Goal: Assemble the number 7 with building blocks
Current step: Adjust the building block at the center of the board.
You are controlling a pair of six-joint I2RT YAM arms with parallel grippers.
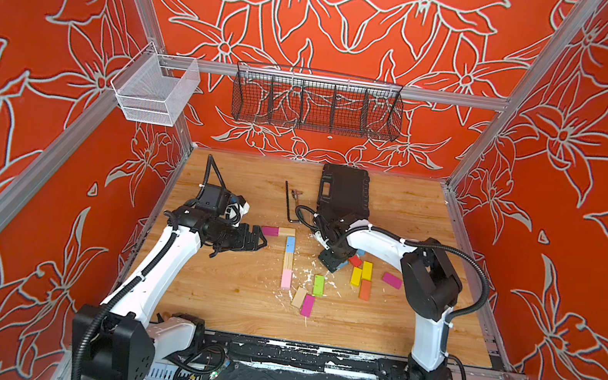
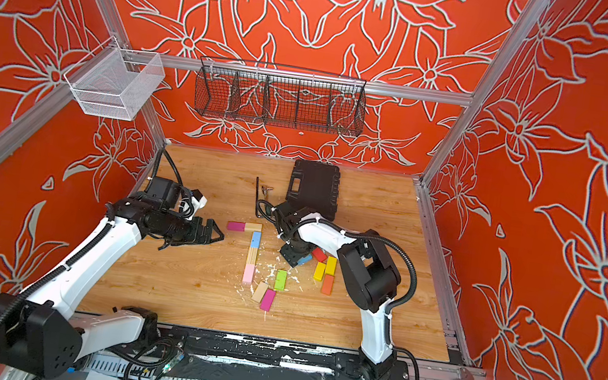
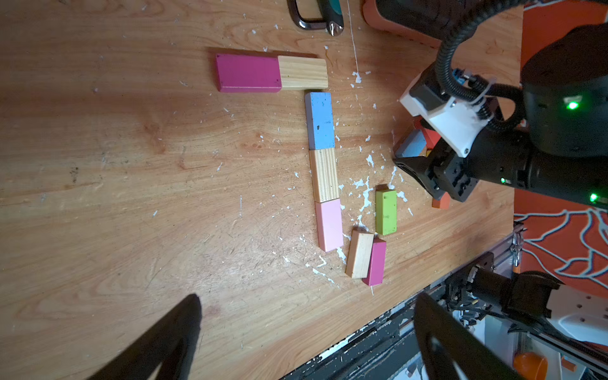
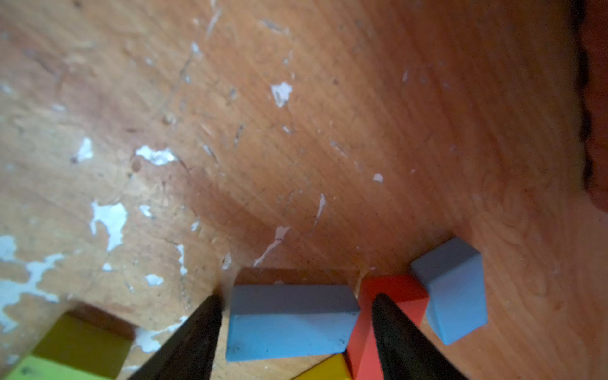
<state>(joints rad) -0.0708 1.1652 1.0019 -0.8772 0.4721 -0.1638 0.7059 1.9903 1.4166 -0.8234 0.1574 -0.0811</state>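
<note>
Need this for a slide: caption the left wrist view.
Number 7 flat on the table: magenta block, wood block as bar; blue block, second wood block, pink block as stem.

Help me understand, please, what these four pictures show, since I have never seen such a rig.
Two white robot arms stand at a wooden table. Two pictures look down on the whole scene; the other two come from a camera on each arm's wrist. Five blocks lie as a number 7; loose blocks lie beside it, with a black case and a hex key farther back. The left pincer is open and empty. The right pincer is open, its jaws either side of a blue block lying on the table; nothing is held.
</note>
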